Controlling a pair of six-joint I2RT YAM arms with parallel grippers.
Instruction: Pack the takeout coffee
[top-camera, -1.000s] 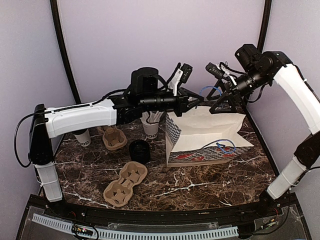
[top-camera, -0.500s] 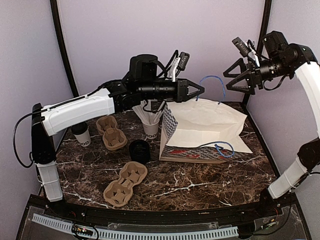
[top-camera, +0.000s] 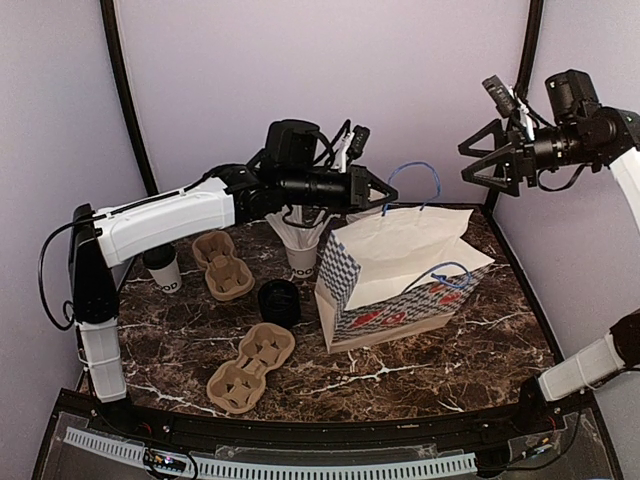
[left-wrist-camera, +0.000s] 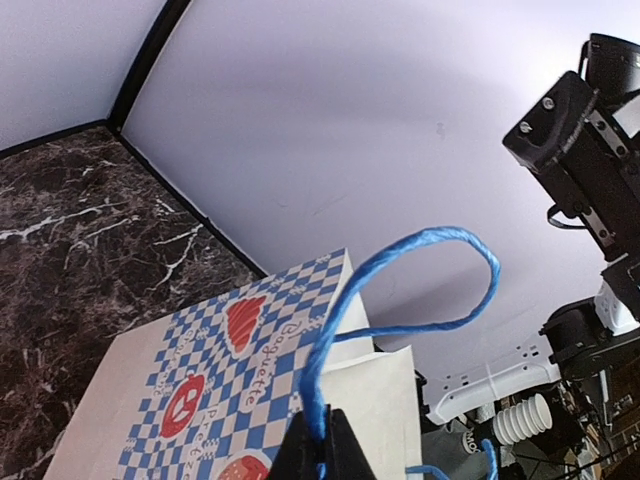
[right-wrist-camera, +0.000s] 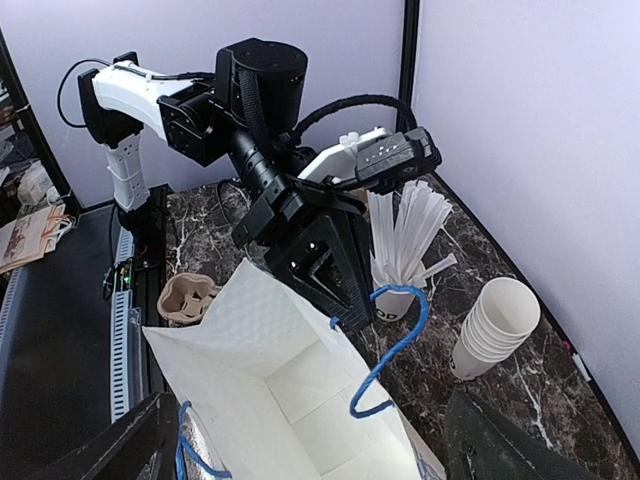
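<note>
As seen from above, tabletop (top-camera: 450, 345): dark veined stone, carrying everything listed below
Bag (top-camera: 400, 262): white paper with blue checks and red pictures on its side; tilted, mouth gaping upward, white inside; its near loop draped on the printed side
Left fingers (top-camera: 388, 194): together, clamped on the bag's far blue handle (left-wrist-camera: 440, 234), holding it up above the mouth
Right fingers (top-camera: 470, 152): spread wide, holding nothing, high over the far right corner, well apart from the bag
Front carrier (top-camera: 252, 367): brown pulp, lying flat near the front left
Back carrier (top-camera: 222, 265): brown pulp, farther back, under the left arm
Straw cup (top-camera: 302, 255): white, upright, full of white straws, just behind the bag's left edge
Spare cups (right-wrist-camera: 495, 322): white stack, near the straw cup
Coffee cup (top-camera: 162, 270): white, dark lettering low on its side, upright at the far left under the left arm, well apart from the bag
Lid (top-camera: 279, 301): round, black, on the stone between the two carriers, near the bag's left corner, apart from the coffee cup
</note>
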